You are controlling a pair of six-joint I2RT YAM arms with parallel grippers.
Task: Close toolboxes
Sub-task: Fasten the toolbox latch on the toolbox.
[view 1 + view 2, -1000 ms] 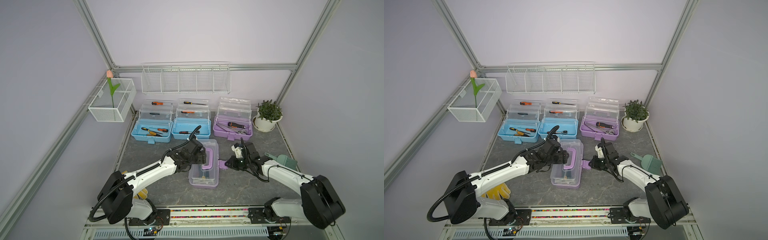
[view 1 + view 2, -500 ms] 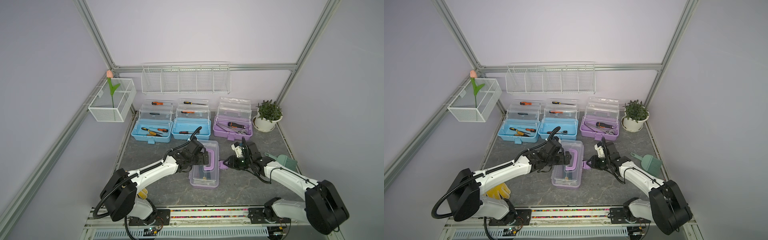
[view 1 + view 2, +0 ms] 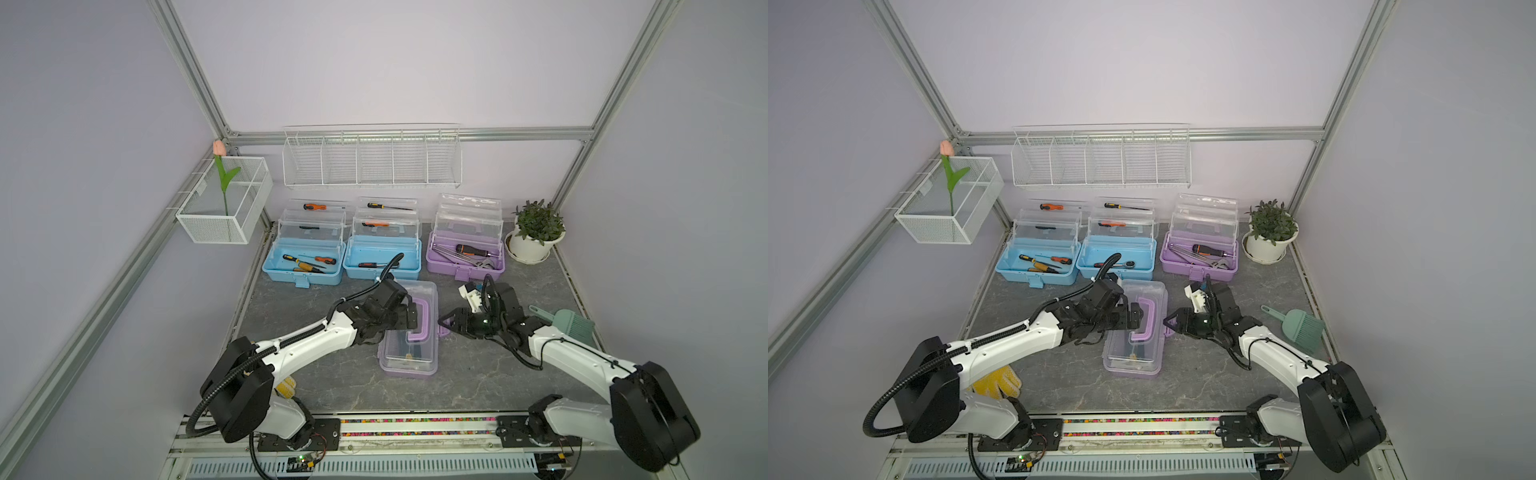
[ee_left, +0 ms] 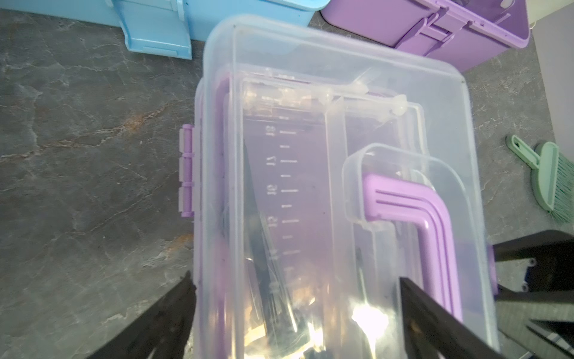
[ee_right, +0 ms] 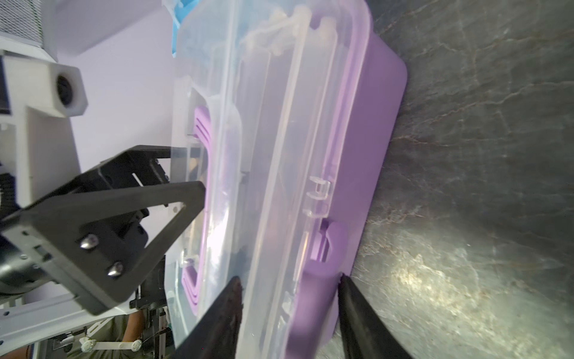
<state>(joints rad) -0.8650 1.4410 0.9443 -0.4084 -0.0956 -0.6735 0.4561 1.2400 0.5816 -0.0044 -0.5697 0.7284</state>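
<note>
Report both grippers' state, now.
Left gripper: open, jaws wide over the closed purple toolbox, holding nothing.
Right gripper: open, jaws apart at that toolbox's latch side, gripping nothing.

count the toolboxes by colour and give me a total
light blue toolboxes: 2
purple toolboxes: 2
total: 4
</note>
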